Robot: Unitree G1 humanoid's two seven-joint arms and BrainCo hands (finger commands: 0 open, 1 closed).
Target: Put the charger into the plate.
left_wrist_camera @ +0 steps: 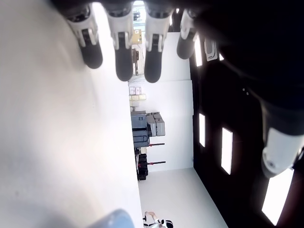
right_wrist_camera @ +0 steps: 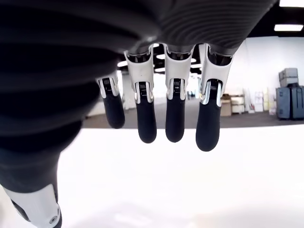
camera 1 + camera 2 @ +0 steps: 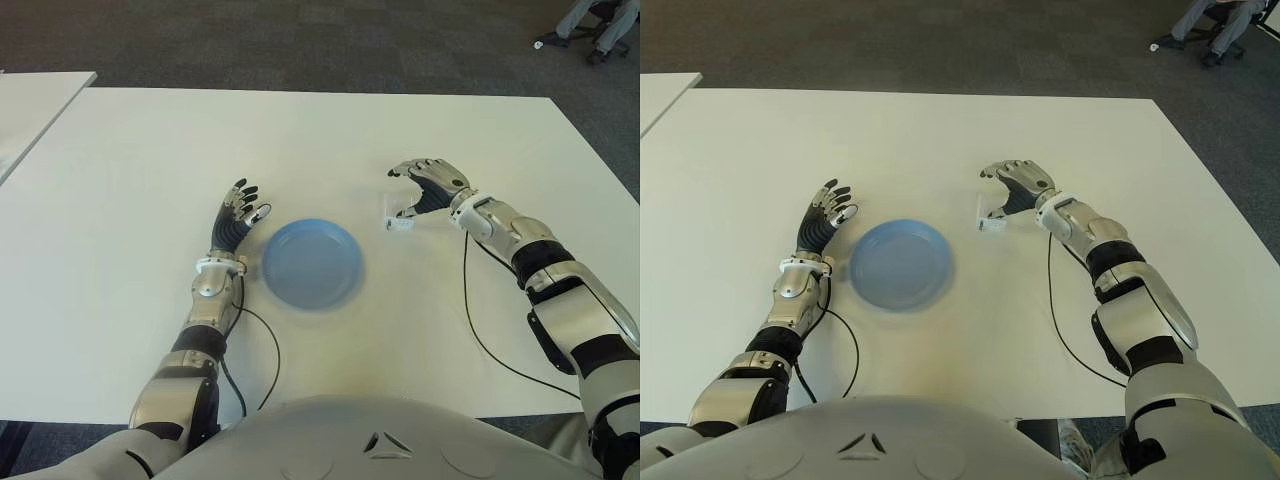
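The charger [image 3: 398, 221], a small white block, lies on the white table [image 3: 300, 140] just right of the blue plate [image 3: 310, 263]. The plate holds nothing. My right hand [image 3: 406, 192] arches over the charger from its right, fingers spread and curved, thumb tip close to the block; I cannot tell whether it touches. In the right wrist view the fingers [image 2: 174, 114] hang extended with nothing between them. My left hand [image 3: 240, 212] shows left of the plate, fingers straight and spread, holding nothing.
A second white table [image 3: 35, 105] stands at the far left, across a gap. A person's legs and a chair base [image 3: 590, 25] are on the carpet at the far right. Black cables [image 3: 480, 330] trail from both wrists over the table.
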